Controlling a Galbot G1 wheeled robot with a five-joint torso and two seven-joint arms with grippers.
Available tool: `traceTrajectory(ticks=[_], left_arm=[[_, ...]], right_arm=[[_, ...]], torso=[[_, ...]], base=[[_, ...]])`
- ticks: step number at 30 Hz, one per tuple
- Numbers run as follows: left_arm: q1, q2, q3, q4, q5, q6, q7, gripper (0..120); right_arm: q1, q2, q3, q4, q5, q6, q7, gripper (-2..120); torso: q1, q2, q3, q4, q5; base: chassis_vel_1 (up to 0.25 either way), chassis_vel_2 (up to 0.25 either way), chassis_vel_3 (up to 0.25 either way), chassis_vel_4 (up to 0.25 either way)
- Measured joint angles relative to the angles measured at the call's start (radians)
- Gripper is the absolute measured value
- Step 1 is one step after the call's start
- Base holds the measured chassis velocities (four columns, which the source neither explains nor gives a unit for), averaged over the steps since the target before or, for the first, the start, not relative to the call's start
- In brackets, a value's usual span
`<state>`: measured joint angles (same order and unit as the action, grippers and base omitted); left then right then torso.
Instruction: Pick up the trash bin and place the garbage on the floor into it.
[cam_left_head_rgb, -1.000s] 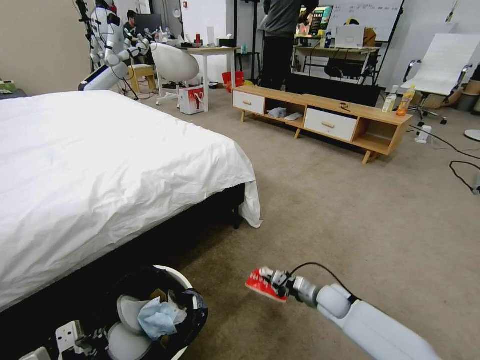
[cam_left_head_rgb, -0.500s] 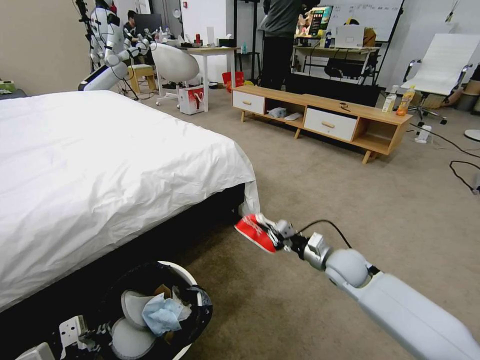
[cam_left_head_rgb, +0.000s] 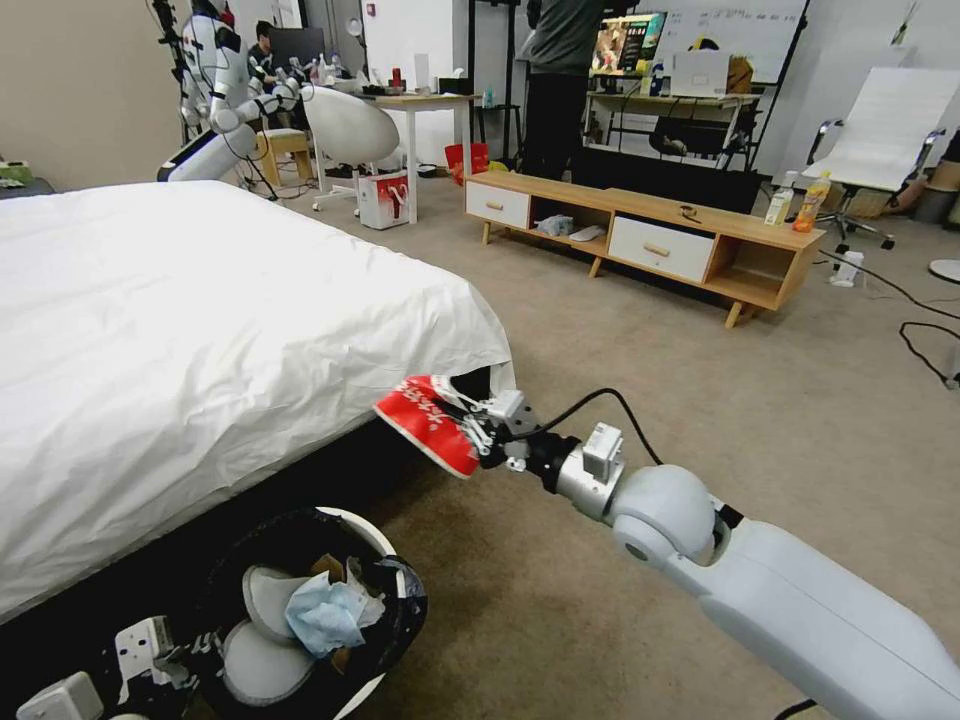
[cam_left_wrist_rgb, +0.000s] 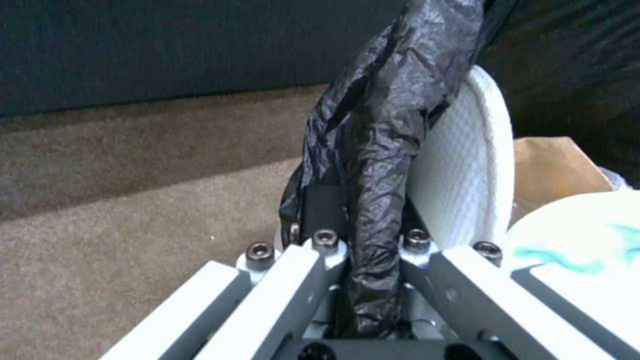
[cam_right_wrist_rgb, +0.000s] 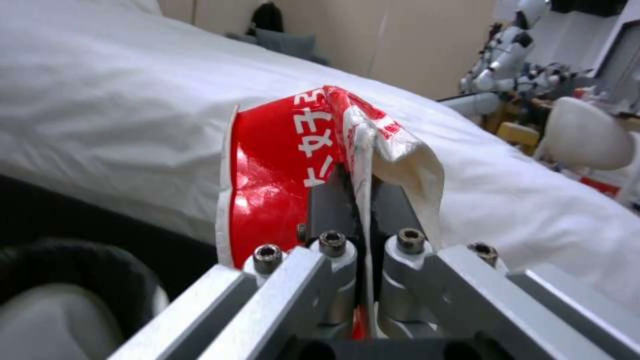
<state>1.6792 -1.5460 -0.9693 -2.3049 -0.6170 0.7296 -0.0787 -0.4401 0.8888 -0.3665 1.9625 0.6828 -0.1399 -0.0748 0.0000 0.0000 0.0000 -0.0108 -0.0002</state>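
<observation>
**Q:** Above the floor (cam_left_head_rgb: 640, 400), beside the bed's corner, what does the right gripper (cam_left_head_rgb: 478, 432) carry?

**A:** The red-white snack wrapper (cam_left_head_rgb: 428, 422). In the right wrist view the two fingers (cam_right_wrist_rgb: 328, 210) stand pressed almost together, with a fold of the wrapper (cam_right_wrist_rgb: 293, 165) pinched between them. The wrapper is held clear of the carpet, just in front of the white bed sheet (cam_left_head_rgb: 200, 330).

**Q:** How does the wrapper lie?

**A:** In the head view its long axis runs obliquely, from upper left to lower right. The free end points toward the bed; the pinched side faces the gripper. Its printed red face is turned up and outward, and the white inner side shows at the fold in the right wrist view.

**Q:** Where is the trash bin?

**A:** At the robot's lower left in the head view, the trash bin (cam_left_head_rgb: 372, 530) sits below and to the left of the wrapper, well apart from it, mouth upward. Inside it lie a light blue face mask (cam_left_head_rgb: 325, 615) and a scrap of brown paper bag (cam_left_head_rgb: 325, 568).

**Q:** And the left gripper (cam_left_head_rgb: 200, 655)?

**A:** It is at the bin's near rim. The left wrist view shows its fingers (cam_left_wrist_rgb: 323, 207) closed at the rim, gripping only the black bag liner (cam_left_wrist_rgb: 380, 150).
</observation>
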Motion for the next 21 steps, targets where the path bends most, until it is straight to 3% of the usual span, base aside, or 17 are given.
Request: traceTrajectory(ticks=[12,21], left_arm=[[-0.003,0.013,0.001,-0.007,-0.011,0.004,0.000,1],[-0.004,0.014,-0.006,-0.013,-0.019,0.004,0.000,1]], right_arm=[[0.166,0.090,-0.223,0.087,0.211,-0.133,0.156,0],[0.209,0.136,-0.318,0.090,0.266,-0.182,0.210,0]], torso=[[0.000,0.000,0.000,-0.0001,0.0000],[0.000,0.000,0.000,-0.0001,0.0001]], base=[[0.000,0.000,0.000,0.000],[0.000,0.000,0.000,0.000]])
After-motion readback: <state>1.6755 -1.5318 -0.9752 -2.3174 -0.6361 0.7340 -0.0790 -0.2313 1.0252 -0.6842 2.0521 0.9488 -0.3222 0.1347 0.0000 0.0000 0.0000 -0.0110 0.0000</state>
